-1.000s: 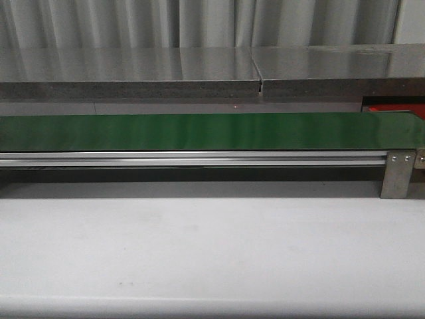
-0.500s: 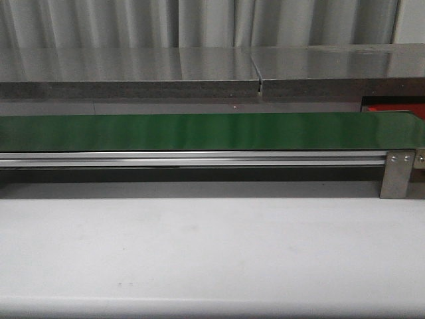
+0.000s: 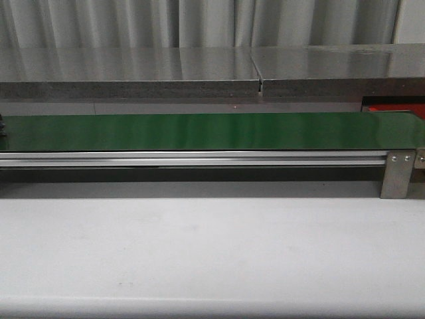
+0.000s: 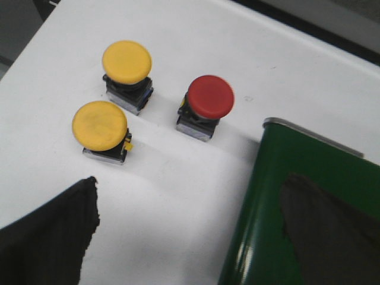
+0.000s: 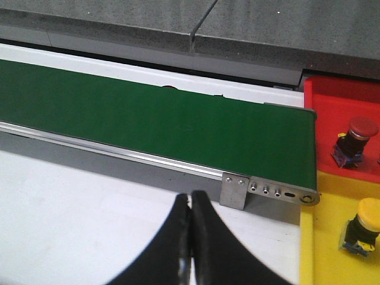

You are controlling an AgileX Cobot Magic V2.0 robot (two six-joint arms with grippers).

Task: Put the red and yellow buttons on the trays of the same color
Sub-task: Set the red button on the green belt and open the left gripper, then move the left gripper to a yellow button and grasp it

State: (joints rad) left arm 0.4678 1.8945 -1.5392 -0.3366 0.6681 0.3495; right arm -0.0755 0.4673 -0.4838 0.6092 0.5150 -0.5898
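Observation:
In the left wrist view two yellow buttons (image 4: 126,62) (image 4: 100,125) and a red button (image 4: 209,97) stand on the white table, beside the end of the green belt (image 4: 279,196). My left gripper (image 4: 190,231) is open and empty, short of them, with one finger over the table and the other over the belt. The right wrist view shows my right gripper (image 5: 190,199) shut on nothing over the white table. Past the belt's end lie a red tray (image 5: 338,107) holding a red button (image 5: 356,139) and a yellow tray (image 5: 329,237) holding a yellow button (image 5: 363,224).
The green belt (image 3: 212,131) crosses the front view on an aluminium rail, with a grey bracket (image 3: 398,174) at its right end. A grey shelf (image 3: 199,73) runs behind it. A corner of the red tray (image 3: 395,108) shows at the far right.
A small dark shape has come in at the far left edge of the front view, over the belt. Nothing else has moved.

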